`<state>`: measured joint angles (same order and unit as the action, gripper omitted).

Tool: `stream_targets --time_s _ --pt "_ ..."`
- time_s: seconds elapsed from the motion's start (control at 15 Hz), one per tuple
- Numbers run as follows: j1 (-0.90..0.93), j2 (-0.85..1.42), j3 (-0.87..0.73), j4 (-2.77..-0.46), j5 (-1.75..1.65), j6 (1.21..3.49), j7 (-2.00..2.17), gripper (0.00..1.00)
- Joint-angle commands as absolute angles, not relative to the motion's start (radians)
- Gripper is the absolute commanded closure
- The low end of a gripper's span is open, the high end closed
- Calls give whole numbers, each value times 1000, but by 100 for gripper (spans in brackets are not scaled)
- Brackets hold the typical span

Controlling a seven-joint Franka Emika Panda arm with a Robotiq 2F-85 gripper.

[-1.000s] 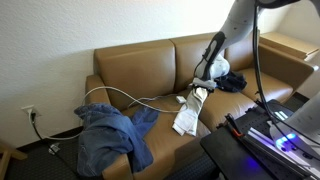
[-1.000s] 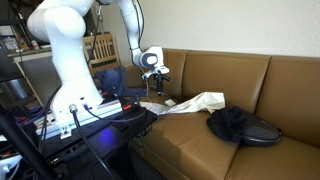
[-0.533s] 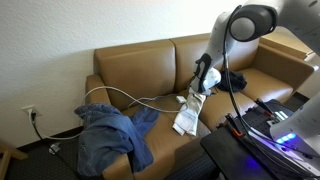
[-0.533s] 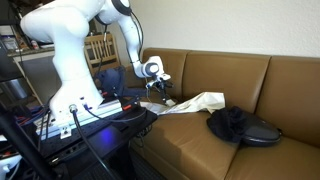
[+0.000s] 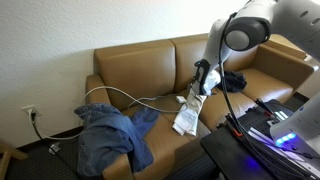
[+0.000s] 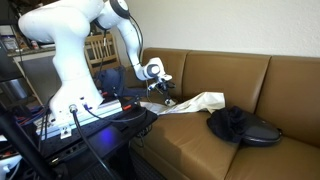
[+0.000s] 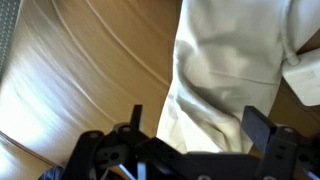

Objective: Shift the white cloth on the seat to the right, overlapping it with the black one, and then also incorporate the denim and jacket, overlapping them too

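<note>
White cloth (image 5: 188, 114), one, black cloth (image 5: 233, 82), one, denim heap (image 5: 108, 136), one

In the wrist view the white cloth (image 7: 228, 70) lies rumpled on the tan leather seat (image 7: 85, 95), filling the right half of the picture and running off its top edge. The gripper (image 7: 198, 128) comes in from the bottom edge with its two dark jaws spread wide, and the cloth's near end lies in the gap between them. A curved seam (image 7: 130, 42) crosses the leather left of the cloth.
</note>
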<state>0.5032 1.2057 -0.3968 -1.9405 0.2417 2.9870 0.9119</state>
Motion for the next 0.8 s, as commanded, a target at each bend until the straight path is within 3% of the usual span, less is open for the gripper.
stream_targets --time_s 0.0,0.27,0.47,0.53,0.6,0.73 --pt "551 1397 -453 -1813 244 3038 1001 0" --pt "493 1540 -437 -1650 280 3055 1091 0" --pt "460 1500 -436 -1680 183 3077 1209 0" --pt "443 1497 -434 -1670 163 3075 1233 25" --pt "434 1495 -432 -1662 148 3069 1259 26" --pt "404 1494 -423 -1643 104 3063 1303 40"
